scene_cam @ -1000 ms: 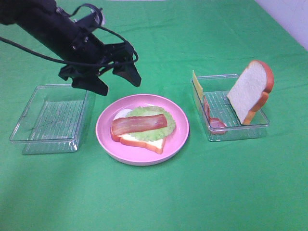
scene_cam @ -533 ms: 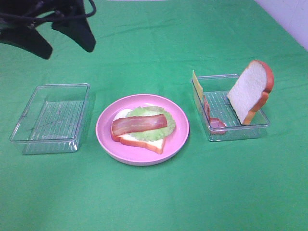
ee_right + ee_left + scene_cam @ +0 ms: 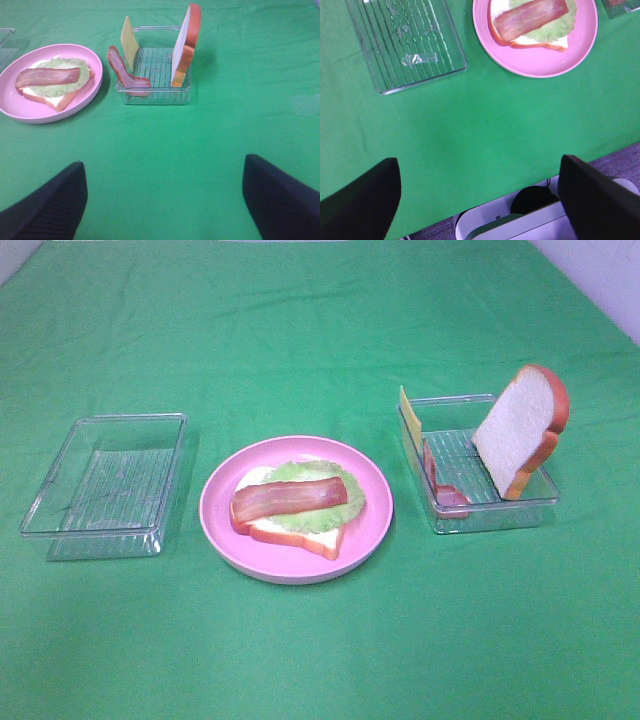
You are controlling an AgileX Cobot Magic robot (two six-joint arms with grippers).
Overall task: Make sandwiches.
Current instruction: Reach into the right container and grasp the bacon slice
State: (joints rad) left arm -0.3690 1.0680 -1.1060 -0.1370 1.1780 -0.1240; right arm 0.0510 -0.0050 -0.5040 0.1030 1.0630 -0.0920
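On the pink plate [image 3: 375, 515] lies a white bread slice [image 3: 300, 535] with a lettuce leaf [image 3: 322, 518] and a bacon strip [image 3: 290, 497] stacked on it. In the right-hand clear tray [image 3: 490, 515] a second bread slice [image 3: 515, 430] leans upright, with a yellow cheese square [image 3: 410, 412] and a reddish meat piece [image 3: 440, 485] at its left end. Neither arm shows in the high view. My left gripper [image 3: 480, 200] stands open over the table's front edge, well short of the plate [image 3: 535, 65]. Open too, my right gripper [image 3: 162, 205] hangs back from the tray [image 3: 155, 95], its bread [image 3: 186, 45] and cheese [image 3: 130, 40].
A second clear tray [image 3: 105, 480] with nothing in it sits left of the plate. Green cloth covers the table. The left wrist view shows the table's front edge with the robot's white base [image 3: 520, 222] below it.
The left arm, which hung above the plate and the left tray, has pulled away up and to the left and is gone from the high view. The food has not moved.
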